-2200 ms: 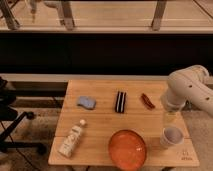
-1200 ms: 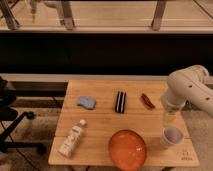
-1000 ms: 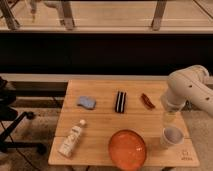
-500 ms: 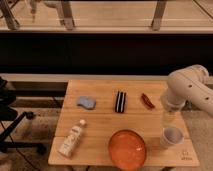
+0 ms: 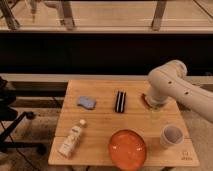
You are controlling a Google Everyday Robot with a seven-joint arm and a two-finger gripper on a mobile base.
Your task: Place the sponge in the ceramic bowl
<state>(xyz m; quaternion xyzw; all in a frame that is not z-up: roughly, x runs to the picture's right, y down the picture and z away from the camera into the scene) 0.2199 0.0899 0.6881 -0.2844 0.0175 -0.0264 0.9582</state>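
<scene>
The light-blue sponge (image 5: 86,103) lies flat on the left half of the wooden table (image 5: 100,125), toward the back. The orange-red ceramic bowl (image 5: 128,148) sits at the front edge, right of centre, with nothing in it. My white arm reaches in from the right and bends down over the table's right side. The gripper (image 5: 156,113) hangs there above the tabletop, well to the right of the sponge and behind the bowl.
A black block with two pale stripes (image 5: 120,101) lies between sponge and arm. A reddish-brown object (image 5: 145,100) is partly hidden behind the arm. A whitish cup (image 5: 170,136) stands front right, a pale bottle (image 5: 71,140) lies front left. A chair base (image 5: 12,125) is on the floor at left.
</scene>
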